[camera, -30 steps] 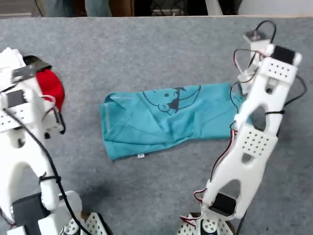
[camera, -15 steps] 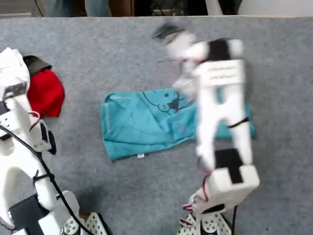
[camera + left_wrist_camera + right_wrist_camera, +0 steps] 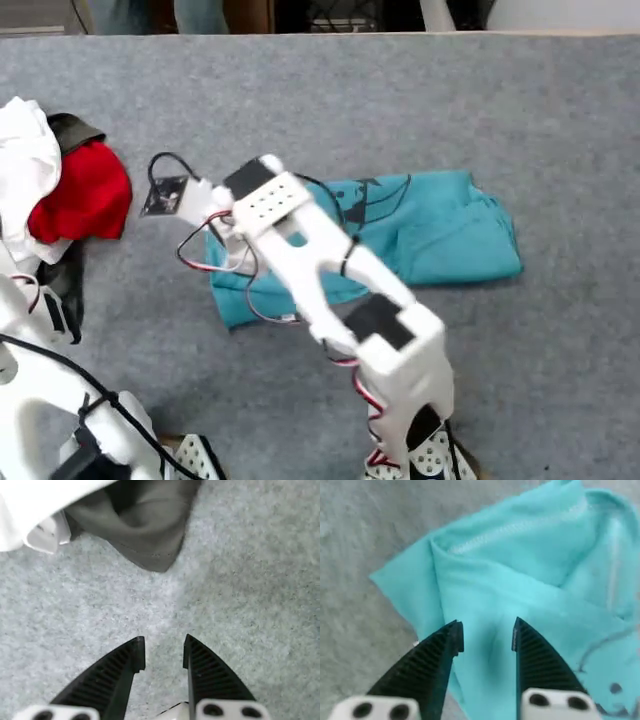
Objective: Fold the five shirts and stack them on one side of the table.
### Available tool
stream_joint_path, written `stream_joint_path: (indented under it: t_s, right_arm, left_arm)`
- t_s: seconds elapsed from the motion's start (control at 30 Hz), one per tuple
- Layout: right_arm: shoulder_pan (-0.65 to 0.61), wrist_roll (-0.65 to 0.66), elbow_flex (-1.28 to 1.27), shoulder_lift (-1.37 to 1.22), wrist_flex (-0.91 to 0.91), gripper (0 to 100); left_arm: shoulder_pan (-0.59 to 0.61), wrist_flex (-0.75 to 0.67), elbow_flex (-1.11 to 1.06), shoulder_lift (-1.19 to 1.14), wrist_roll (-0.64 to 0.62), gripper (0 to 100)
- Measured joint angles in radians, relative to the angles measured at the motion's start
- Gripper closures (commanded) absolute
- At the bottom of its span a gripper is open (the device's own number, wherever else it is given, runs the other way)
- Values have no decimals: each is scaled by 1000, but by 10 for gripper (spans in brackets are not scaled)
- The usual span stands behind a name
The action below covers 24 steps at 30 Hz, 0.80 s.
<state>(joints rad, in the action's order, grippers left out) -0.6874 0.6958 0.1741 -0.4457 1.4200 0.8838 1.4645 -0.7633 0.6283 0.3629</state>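
Observation:
A teal shirt (image 3: 440, 235) with a dark line drawing lies folded lengthwise in the middle of the grey table. My right arm (image 3: 300, 240) stretches across its left end. In the right wrist view my right gripper (image 3: 485, 632) hangs open just above the teal cloth (image 3: 530, 575) near a folded edge, holding nothing. A heap of shirts lies at the far left: white (image 3: 25, 160), red (image 3: 90, 195) and dark (image 3: 68, 128). My left gripper (image 3: 162, 652) is open over bare table, a short way from a dark shirt corner (image 3: 145, 527) and white cloth (image 3: 40, 505).
The grey felt table (image 3: 480, 110) has free room behind and to the right of the teal shirt. The table's far edge (image 3: 320, 34) runs along the back. The left arm's base (image 3: 60, 400) stands at the front left.
My right arm has swung from the shirt's right end across to its left end. The left arm has drawn back toward the front left, uncovering the red shirt.

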Motion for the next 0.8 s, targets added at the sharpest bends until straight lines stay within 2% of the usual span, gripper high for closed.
stream_joint_path:
  t_s: [0.2, 0.4, 0.8]
  right_arm:
    - [-5, -15, 78, -150, -6, 840]
    - [-5, -15, 112, -195, -12, 986]
    - [-6, -17, 112, -135, 98, 973]
  left_arm:
    - [6, -3, -25, 14, 0, 848]
    - [6, -2, -25, 15, 0, 848]
    - [6, -2, -25, 17, 0, 848]
